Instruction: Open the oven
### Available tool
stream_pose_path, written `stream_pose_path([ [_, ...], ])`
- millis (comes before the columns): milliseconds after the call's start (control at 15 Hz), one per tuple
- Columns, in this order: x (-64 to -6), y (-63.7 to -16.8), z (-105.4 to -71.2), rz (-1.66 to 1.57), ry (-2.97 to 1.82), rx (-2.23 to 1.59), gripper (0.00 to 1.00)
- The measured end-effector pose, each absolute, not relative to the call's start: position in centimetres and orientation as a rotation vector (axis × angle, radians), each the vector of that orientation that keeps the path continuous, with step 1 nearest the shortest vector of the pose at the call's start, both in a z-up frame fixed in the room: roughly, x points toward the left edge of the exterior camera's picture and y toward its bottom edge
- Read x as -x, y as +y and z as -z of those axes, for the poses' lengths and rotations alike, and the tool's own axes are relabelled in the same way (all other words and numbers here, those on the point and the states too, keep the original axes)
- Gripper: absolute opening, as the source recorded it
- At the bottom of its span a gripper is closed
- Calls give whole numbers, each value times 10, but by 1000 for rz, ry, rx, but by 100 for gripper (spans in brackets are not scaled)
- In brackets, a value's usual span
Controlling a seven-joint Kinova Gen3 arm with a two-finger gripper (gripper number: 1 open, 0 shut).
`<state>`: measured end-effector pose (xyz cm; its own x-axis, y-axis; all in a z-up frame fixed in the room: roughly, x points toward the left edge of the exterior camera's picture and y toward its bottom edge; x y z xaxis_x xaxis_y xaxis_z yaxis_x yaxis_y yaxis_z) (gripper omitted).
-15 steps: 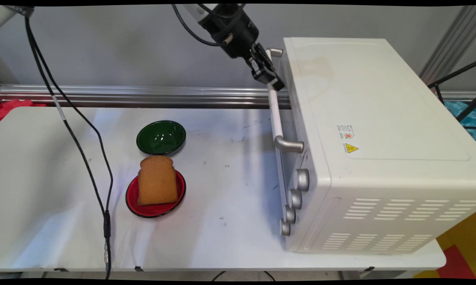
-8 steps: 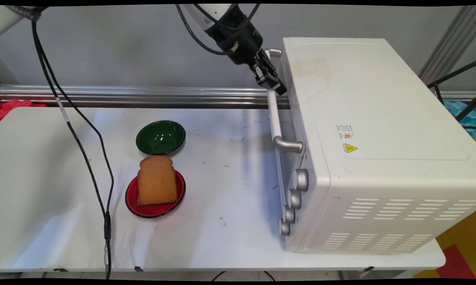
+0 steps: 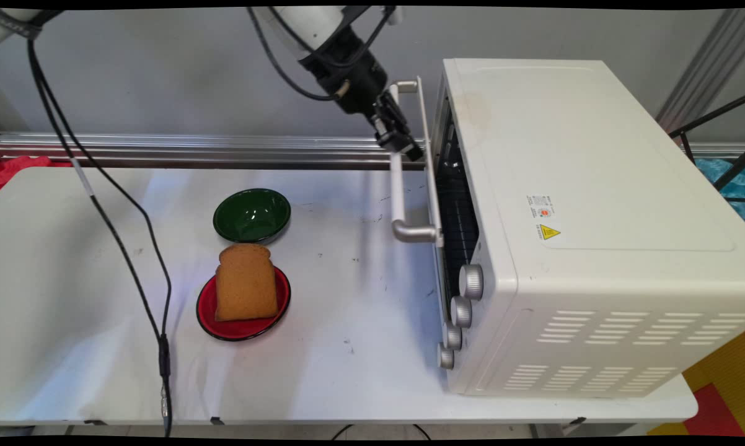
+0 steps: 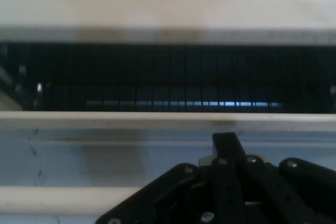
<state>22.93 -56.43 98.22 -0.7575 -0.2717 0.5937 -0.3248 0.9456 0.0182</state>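
Note:
A white toaster oven (image 3: pixel 583 204) stands on the right of the table. Its door (image 3: pixel 431 155) is tilted a little way out at the top, showing the dark inside with a wire rack (image 3: pixel 456 204). My gripper (image 3: pixel 402 141) is shut on the door's white bar handle (image 3: pixel 398 192), near the handle's far end. In the hand view the handle (image 4: pixel 52 199) runs across the bottom left, the black linkage of the gripper (image 4: pixel 226 148) rises over it, and the dark oven opening (image 4: pixel 157 77) lies beyond the door's edge (image 4: pixel 131 120).
A slice of brown bread (image 3: pixel 246 282) lies on a red plate (image 3: pixel 208 310) left of centre, with a green bowl (image 3: pixel 252 214) just behind it. Several silver knobs (image 3: pixel 462 310) line the oven's front. Black cables (image 3: pixel 131 235) hang over the table's left side.
The oven door was shut a second ago. The gripper has moved left with the handle, and the door's top has swung out from the oven, uncovering the dark inside.

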Motion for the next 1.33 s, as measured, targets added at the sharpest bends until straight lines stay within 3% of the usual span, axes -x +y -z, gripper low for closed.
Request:
stream_pose_path([
  [1333,-322,-540,-909,-97,-2592,-481,0],
])
